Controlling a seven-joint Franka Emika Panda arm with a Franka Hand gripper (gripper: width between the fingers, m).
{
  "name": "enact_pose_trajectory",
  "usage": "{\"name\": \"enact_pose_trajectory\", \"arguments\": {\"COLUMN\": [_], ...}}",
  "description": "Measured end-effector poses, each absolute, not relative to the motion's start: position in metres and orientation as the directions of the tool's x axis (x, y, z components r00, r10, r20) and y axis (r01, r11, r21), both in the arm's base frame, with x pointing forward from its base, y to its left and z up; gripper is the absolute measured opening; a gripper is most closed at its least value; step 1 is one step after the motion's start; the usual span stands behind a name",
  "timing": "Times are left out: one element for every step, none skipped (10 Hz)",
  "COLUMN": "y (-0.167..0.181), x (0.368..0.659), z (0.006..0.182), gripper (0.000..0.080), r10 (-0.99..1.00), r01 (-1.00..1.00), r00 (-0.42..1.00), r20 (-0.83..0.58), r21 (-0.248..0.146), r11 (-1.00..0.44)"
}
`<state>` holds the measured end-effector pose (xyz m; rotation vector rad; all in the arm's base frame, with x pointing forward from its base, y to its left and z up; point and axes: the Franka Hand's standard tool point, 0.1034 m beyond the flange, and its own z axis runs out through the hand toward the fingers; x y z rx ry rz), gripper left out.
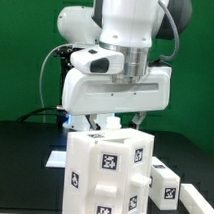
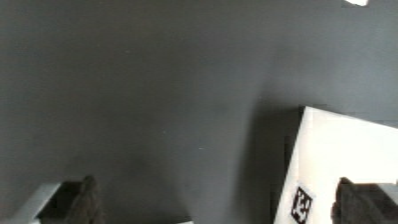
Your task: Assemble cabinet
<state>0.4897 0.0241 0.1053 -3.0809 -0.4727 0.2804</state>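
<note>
The white cabinet body (image 1: 106, 175) stands in the foreground of the exterior view, a box with black-and-white tags on its faces. My gripper (image 1: 117, 122) hangs just behind and above its top, partly hidden by it. In the wrist view the gripper (image 2: 217, 205) is open, with the dark fingers (image 2: 71, 202) far apart over the black table. A white tagged cabinet panel (image 2: 347, 155) reaches in beside one finger. Nothing is held between the fingers.
A second white tagged part (image 1: 164, 183) lies low at the exterior view's right, next to the cabinet body. The black table (image 2: 143, 100) and a green backdrop (image 1: 22, 52) fill the remainder. Cables hang behind the arm at the exterior view's left.
</note>
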Motion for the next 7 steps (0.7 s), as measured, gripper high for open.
{"name": "enact_pose_trajectory", "arguments": {"y": [0.038, 0.048, 0.055, 0.064, 0.073, 0.080, 0.088], "x": [0.491, 0.495, 0.497, 0.498, 0.496, 0.495, 0.493], "z": [0.103, 0.101, 0.097, 0.091, 0.085, 0.081, 0.076], "gripper": [0.0649, 0.0649, 0.0649, 0.0649, 0.0649, 0.0649, 0.0649], "r10": [0.302, 0.293, 0.287, 0.274, 0.273, 0.265, 0.254], "r01": [0.300, 0.291, 0.286, 0.273, 0.272, 0.264, 0.253], "r00": [0.937, 0.940, 0.942, 0.945, 0.943, 0.945, 0.948], "r20": [-0.174, -0.174, -0.175, -0.181, -0.189, -0.191, -0.192], "r21": [-0.038, -0.035, -0.033, -0.031, -0.031, -0.030, -0.028], "r11": [-0.953, -0.956, -0.958, -0.961, -0.962, -0.964, -0.967]}}
